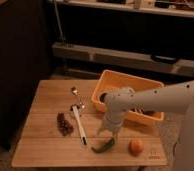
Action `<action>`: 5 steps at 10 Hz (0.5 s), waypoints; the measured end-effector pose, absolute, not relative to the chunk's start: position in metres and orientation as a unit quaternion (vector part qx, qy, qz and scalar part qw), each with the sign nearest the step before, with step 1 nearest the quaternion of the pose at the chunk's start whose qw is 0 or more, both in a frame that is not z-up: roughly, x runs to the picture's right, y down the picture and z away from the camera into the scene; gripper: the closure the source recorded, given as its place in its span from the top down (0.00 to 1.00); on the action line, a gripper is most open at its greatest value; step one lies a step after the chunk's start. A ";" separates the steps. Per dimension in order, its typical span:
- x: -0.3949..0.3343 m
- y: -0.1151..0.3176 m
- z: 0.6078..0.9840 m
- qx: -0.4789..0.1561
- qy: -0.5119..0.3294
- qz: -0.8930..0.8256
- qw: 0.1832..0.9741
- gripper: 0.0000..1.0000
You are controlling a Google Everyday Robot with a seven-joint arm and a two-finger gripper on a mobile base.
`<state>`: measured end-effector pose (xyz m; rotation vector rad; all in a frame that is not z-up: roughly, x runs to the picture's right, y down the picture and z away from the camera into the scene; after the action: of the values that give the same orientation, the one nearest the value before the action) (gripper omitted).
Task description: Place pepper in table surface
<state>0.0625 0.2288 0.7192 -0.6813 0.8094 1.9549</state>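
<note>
The green pepper [104,146] lies flat on the tan wooden table surface [45,150], near the front edge, left of a small orange fruit [135,146]. My gripper [108,132] hangs just above the pepper's upper end, pointing down, with the white arm [155,102] reaching in from the right. Its fingers look open and hold nothing. I cannot tell whether they touch the pepper.
An orange-yellow plastic bin [121,80] stands at the back right of the table, partly behind the arm. A dark grape cluster [64,124] lies at the left. A long white-handled utensil [78,121] lies between the grapes and the pepper.
</note>
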 end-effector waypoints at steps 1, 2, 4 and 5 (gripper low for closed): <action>0.066 0.224 0.715 -0.267 0.330 0.790 0.442 0.65; 0.065 0.223 0.714 -0.265 0.333 0.790 0.442 0.65; 0.067 0.232 0.722 -0.266 0.331 0.796 0.431 0.65; 0.068 0.239 0.730 -0.267 0.323 0.801 0.428 0.65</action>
<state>0.0678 0.2385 0.7305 -0.6663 0.8069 2.0002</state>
